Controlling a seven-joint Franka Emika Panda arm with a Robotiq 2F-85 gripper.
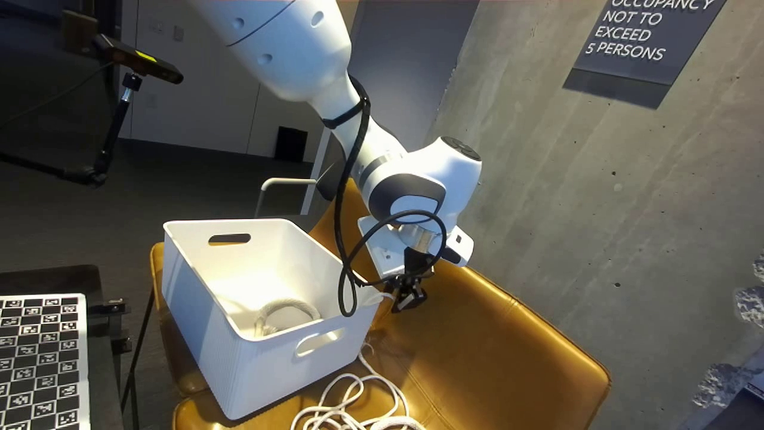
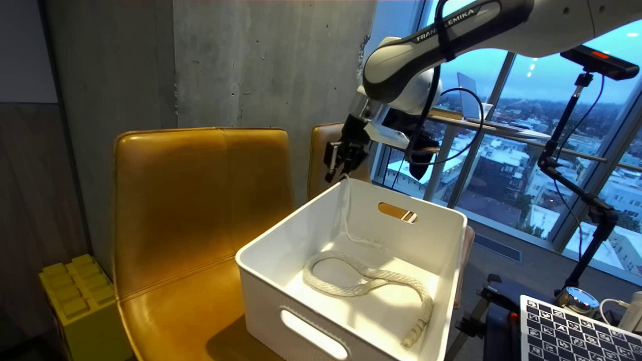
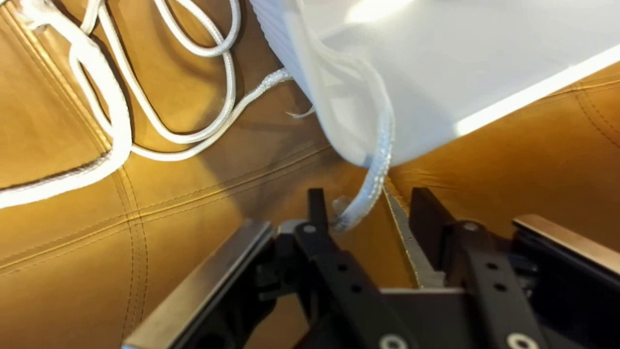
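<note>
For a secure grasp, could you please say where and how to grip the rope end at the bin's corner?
Probably the rope end just past the bin, from above and outside, pinching across its width: there it's slender, arcing beyond the corner.

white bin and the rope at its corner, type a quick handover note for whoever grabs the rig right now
Tool: open, holding nothing.
Rope end: comes out over the corner of the white bin, showing between the jaws in the wrist view; contact can't be told.
Elsewhere: thick looped rope inside the bin, loose cord on the tan seating beside it.
Done: the tool is at the rope end.
Left, by the look of it: a grip on that end.
</note>
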